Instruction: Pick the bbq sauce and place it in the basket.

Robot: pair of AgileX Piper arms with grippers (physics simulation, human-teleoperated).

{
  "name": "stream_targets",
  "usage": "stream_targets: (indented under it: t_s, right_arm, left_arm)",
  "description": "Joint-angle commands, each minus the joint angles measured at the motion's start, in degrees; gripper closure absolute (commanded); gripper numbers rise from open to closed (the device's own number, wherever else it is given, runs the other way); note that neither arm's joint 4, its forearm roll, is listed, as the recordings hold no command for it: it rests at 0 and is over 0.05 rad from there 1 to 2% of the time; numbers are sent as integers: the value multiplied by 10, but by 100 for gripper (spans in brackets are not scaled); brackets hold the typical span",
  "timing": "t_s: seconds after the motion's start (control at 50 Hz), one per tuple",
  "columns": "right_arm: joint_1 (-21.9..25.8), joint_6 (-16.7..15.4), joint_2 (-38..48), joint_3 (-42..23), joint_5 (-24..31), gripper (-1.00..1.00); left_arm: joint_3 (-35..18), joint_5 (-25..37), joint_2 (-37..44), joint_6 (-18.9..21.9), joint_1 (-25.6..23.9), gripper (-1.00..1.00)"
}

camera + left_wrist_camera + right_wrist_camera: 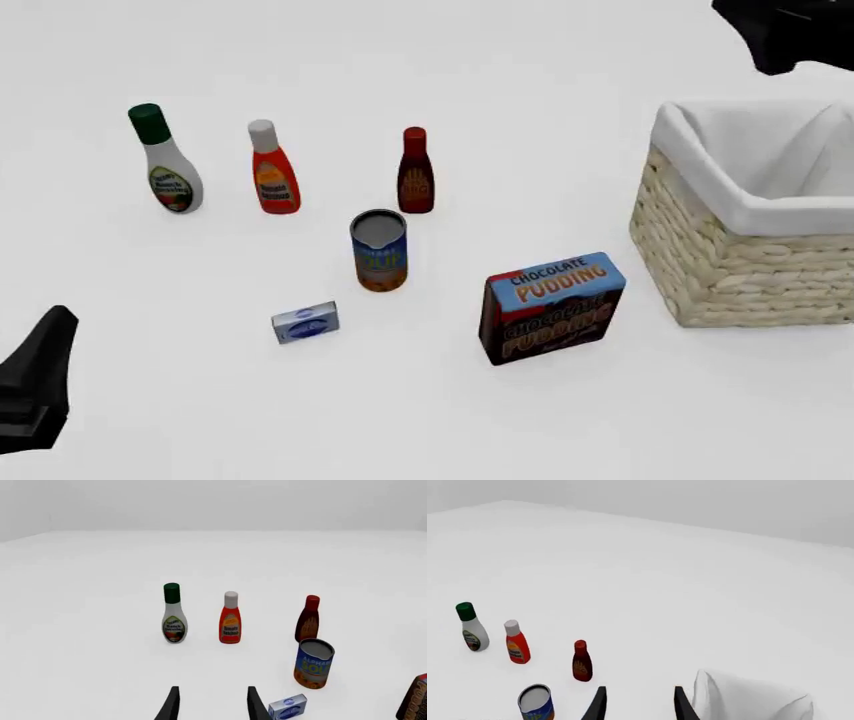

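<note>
The bbq sauce [415, 170] [308, 619] [582, 661] is a slim dark red-brown bottle with a red cap. It stands upright, rightmost in a row of three bottles, with nothing touching it. The woven basket [742, 268] with white lining [740, 696] stands at the table's right. My left gripper [213, 690] [38, 385] hangs low at the near left, open and holding nothing, well short of the bottles. High over the basket's far side, my right gripper [640, 690] [795, 35] is open too, with nothing between its fingers.
A white bottle with green cap [166, 162] and an orange-red bottle with white cap [272, 170] stand left of the sauce. A soup can [379, 250] is just in front of it. A small blue box [306, 322] and a chocolate pudding box [551, 308] sit nearer.
</note>
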Motion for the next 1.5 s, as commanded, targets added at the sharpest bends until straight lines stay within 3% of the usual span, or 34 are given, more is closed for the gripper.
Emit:
stream_targets:
  t_s: [0.02,0.08,0.62,0.88,1.22,1.5]
  right_arm:
    - [39,-2,96,-66,3,-100]
    - [53,14,127,-88,3,-100]
    - [109,20,361,-274,19,-100]
    - [128,-1,426,-337,38,-100]
    - [137,17,514,-422,63,-100]
    - [134,14,585,-481,76,-100]
  left_arm:
    - [0,0,0,0,0,-100]
    - [0,0,0,0,0,-100]
    - [0,0,0,0,0,-100]
    - [0,0,0,0,0,-100]
    - [0,0,0,0,0,-100]
    - [0,0,0,0,0,-100]
